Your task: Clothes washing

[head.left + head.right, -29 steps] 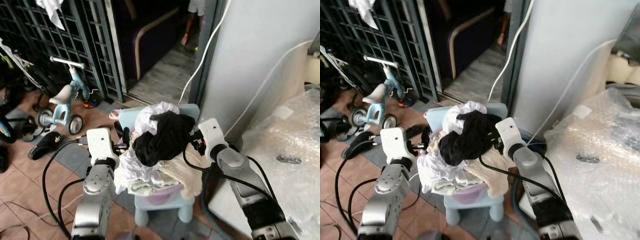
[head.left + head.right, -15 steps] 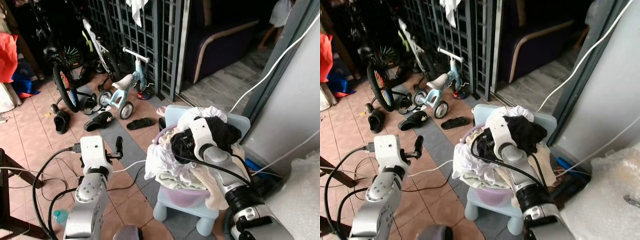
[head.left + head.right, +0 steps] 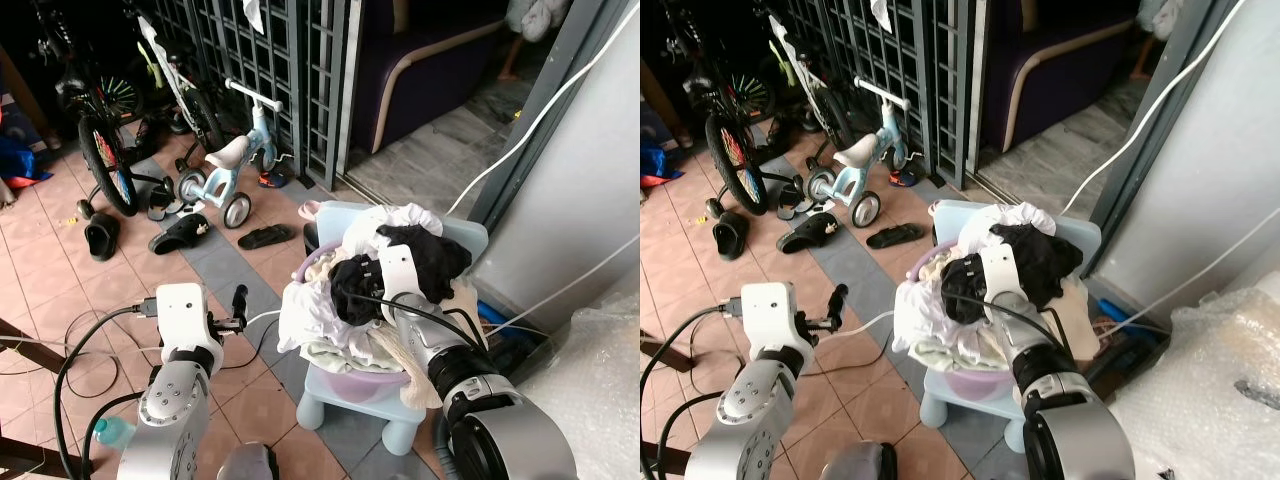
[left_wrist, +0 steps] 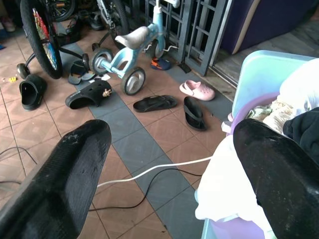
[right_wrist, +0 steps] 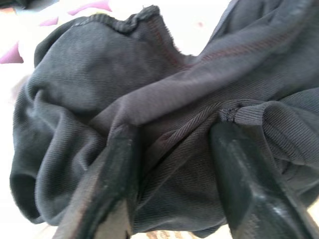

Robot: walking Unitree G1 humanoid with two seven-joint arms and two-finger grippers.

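From head height we look forward and down on the laundry basin. Our left wrist camera faces the tricycle and shares the basin's edge; our right one sits against black cloth.
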